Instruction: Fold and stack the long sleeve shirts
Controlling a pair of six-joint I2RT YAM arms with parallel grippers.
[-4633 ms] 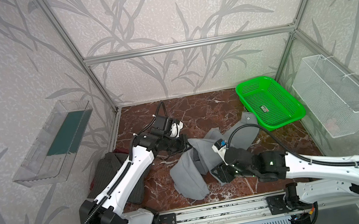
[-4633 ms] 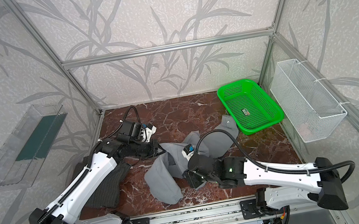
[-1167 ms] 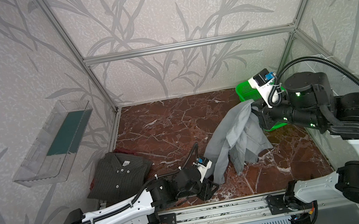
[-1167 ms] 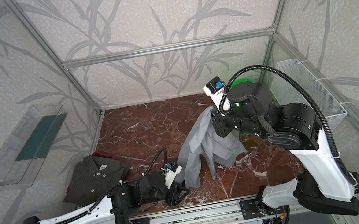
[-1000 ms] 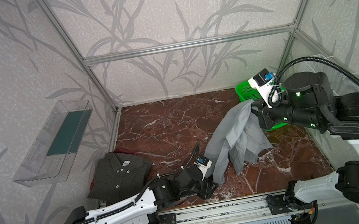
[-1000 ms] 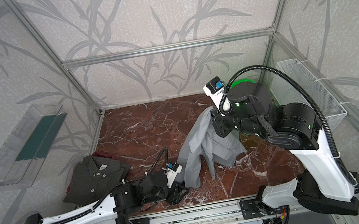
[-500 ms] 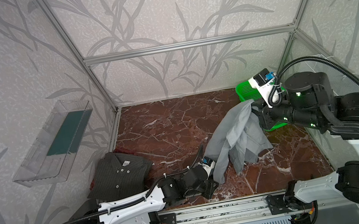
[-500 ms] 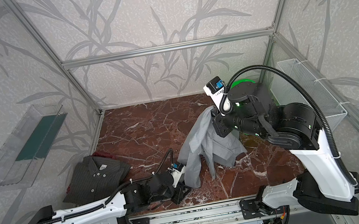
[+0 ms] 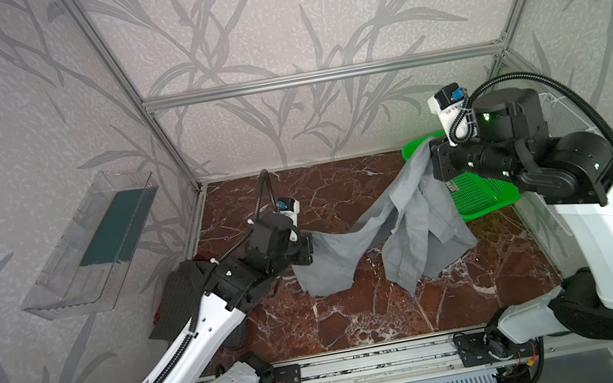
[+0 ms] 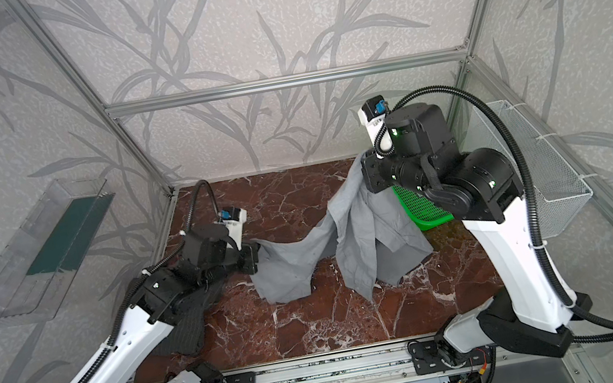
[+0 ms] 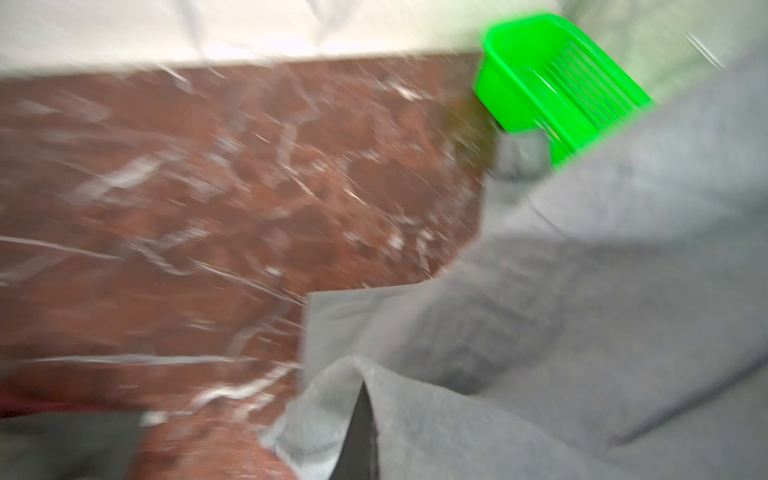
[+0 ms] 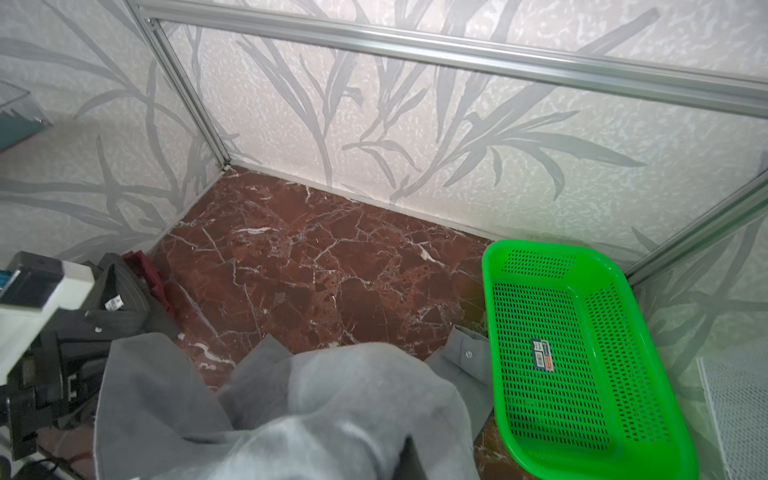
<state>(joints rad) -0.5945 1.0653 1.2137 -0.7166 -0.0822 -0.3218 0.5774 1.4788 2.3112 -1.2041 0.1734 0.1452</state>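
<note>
Nearest to the front rail, the marble tabletop (image 9: 359, 318) lies below both grippers. A little further back, the dark pinstriped shirt (image 9: 176, 294) lies on the table under the left arm, on the arm's side of the left gripper (image 9: 308, 249). The arm covers most of it, so I cannot tell how neatly it is folded.

The left gripper is closed on one edge of the grey button-up shirt (image 9: 406, 218) and holds it above the table. From there the cloth sags and then rises to the right gripper (image 9: 435, 162), which stands higher and further back and is clamped on a bunched part of the same shirt. Long loose parts hang down below the right gripper. Whether their ends touch the marble I cannot tell. Just behind and below the right gripper sits the green mesh basket (image 9: 478, 193), partly hidden by the cloth.

The step in hand seems to be opening the grey shirt in the air before the folding. The fabric is not yet flat and is gathered near the right gripper. The next move probably needs both grippers to draw apart and come down together, clear of the basket, so that the shirt lands spread out.
</note>
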